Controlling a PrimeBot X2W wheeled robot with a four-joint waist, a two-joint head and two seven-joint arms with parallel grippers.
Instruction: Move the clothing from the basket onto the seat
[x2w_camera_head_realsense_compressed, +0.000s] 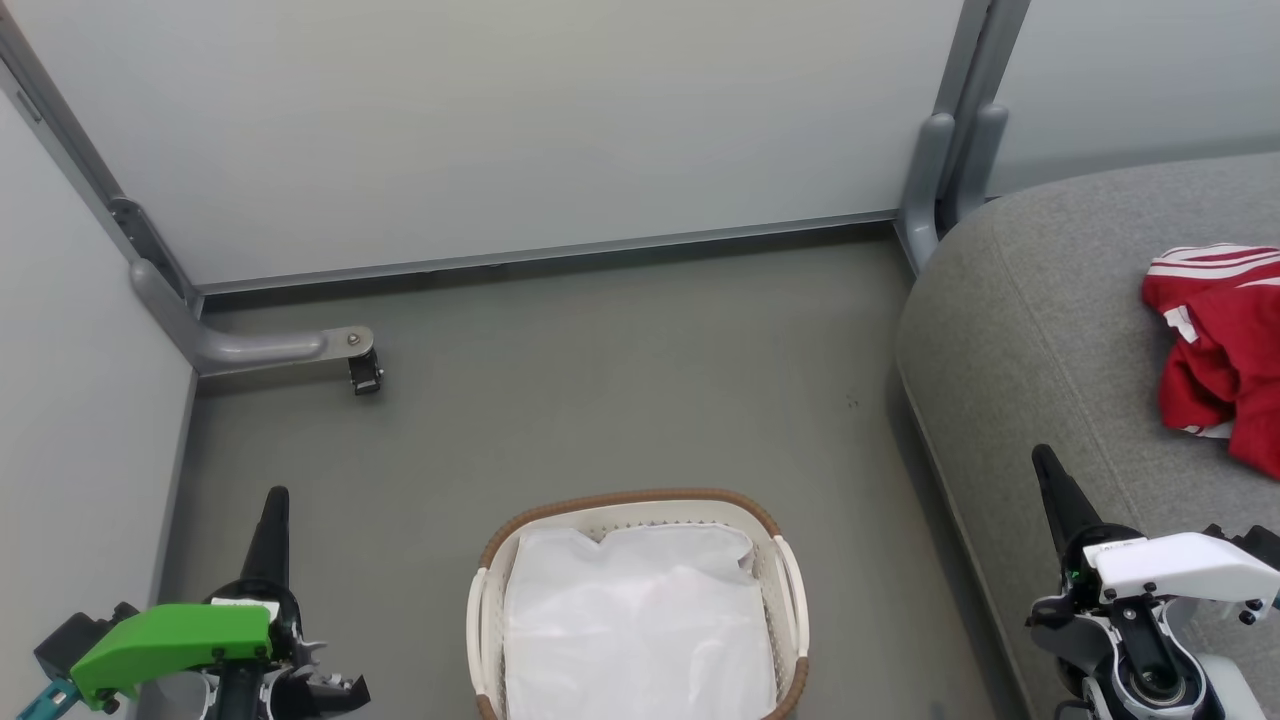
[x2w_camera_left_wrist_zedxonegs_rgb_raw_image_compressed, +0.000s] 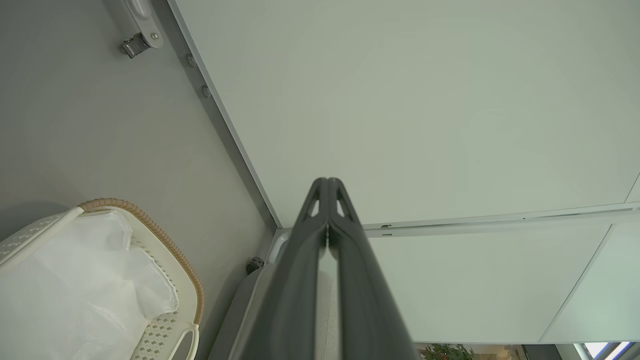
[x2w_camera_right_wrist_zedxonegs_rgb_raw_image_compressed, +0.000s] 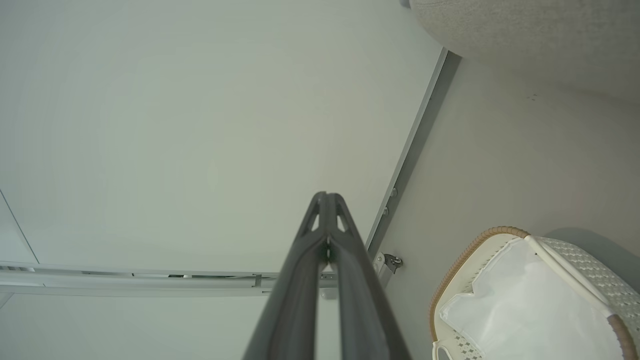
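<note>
Resting on the seat (x2w_camera_head_realsense_compressed: 1050, 340), the clothing (x2w_camera_head_realsense_compressed: 1225, 345) lies well apart from the basket (x2w_camera_head_realsense_compressed: 640, 497), which holds a white sheet (x2w_camera_head_realsense_compressed: 640, 630). Left gripper (x2w_camera_head_realsense_compressed: 277, 495) and right gripper (x2w_camera_head_realsense_compressed: 1042, 457): fully closed, empty.

Red clothing (x2w_camera_head_realsense_compressed: 1225, 335) crumpled on grey seat (x2w_camera_head_realsense_compressed: 1040, 350), white brown-rimmed basket (x2w_camera_head_realsense_compressed: 640, 497) nearby

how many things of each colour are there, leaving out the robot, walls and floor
red: 1, the clothing heap lying on the seat
white: 2, the basket and the sheet inside it
grey: 1, the seat
total: 4
</note>
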